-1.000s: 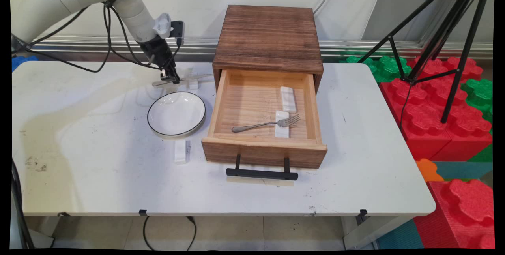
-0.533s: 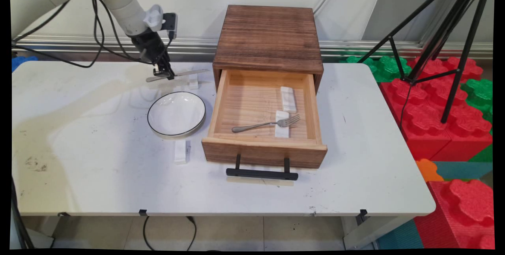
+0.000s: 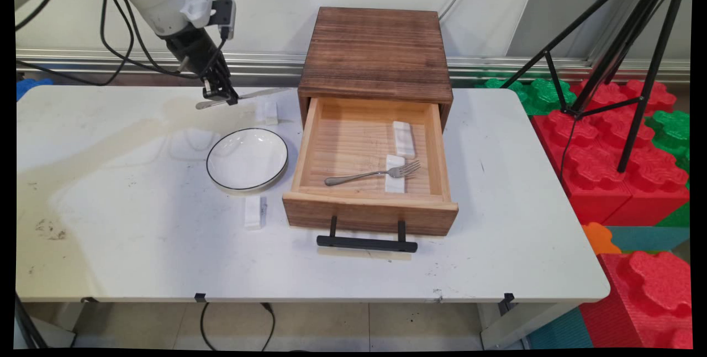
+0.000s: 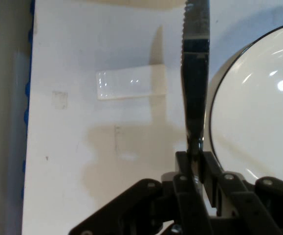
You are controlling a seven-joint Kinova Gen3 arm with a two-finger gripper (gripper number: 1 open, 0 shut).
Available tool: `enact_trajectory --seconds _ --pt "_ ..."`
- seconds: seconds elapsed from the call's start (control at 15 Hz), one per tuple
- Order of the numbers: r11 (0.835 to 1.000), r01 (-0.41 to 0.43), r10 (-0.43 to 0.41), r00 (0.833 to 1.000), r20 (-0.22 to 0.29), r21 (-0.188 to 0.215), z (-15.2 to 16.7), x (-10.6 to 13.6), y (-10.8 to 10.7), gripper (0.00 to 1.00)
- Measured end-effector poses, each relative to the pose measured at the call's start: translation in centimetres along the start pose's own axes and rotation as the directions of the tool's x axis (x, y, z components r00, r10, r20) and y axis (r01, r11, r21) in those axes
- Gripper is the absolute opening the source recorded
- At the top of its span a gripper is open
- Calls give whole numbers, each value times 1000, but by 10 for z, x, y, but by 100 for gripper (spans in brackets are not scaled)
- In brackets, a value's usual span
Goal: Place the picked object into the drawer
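**Knife held in the air, left of drawer box**

Jaws (image 3: 226, 98) are clamped on a table knife (image 3: 243, 97), gripped nr the handle end, blade pointing toward the wooden box (image 3: 375, 53). Hand view agrees: jaws (image 4: 196, 169) pinch the knife (image 4: 195, 73), serrated blade running up the frame. Knife is clear of the worktop (image 3: 138, 224), hanging above the far-left part, over a small white rest (image 3: 270, 113) that sits on the worktop below; same rest shows as a white block (image 4: 131, 84) in hand view, left of the blade.

Progress, judged from layout only:
- Drawer (image 3: 369, 172) is pulled out and open.
- Fork (image 3: 373, 173) lies inside it, tines propped on a white rest (image 3: 395, 174); a 2nd rest (image 3: 404, 138) further back in the drawer has nothing on it.
- Plate (image 3: 247, 158) sits on the worktop just left of the drawer, nothing on it; its rim (image 4: 219, 88) is right of the blade in hand view.
- Another white rest (image 3: 254, 212) lies nr the plate's front edge, bare.
- Knife not set down anywhere; no sign where it belongs.

Writing/brands: none readable in either view. No lettering visible on box, plate, cutlery or arm. Red and green foam blocks (image 3: 624, 141) and a black tripod (image 3: 635, 53) stand right of the worktop, unmarked.
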Motion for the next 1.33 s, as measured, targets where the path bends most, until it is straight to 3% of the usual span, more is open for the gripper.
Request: enact_trajectory --seconds 0.67,1.33 --pt "1000 -25 23 992 -123 -18 -66 43 49 0" --pt "998 -64 59 976 -208 -16 -67 113 87 0"
